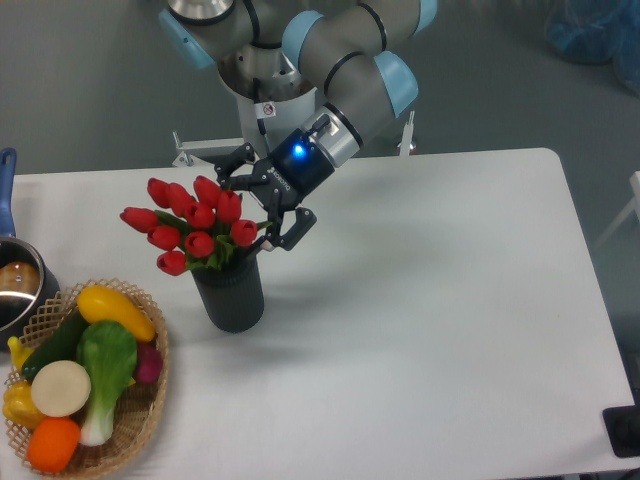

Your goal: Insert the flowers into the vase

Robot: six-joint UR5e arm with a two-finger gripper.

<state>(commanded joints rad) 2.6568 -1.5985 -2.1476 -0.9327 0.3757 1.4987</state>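
Camera: flowers [190,225] in vase [229,295], gripper [258,205] (seemingly open)

Evenly bright, diffuse overhead lighting; soft faint shadow right of the dark ribbed cylindrical vase [229,294] on the white table [430,300]. Sharp focus throughout, mild glare on tabletop.

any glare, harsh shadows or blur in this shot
In the fixed camera view, lighting is soft and even: the vase casts only a faint shadow rightward on the table. A blue light glows on the gripper. The flowers look sharp, with no motion blur or strong glare.
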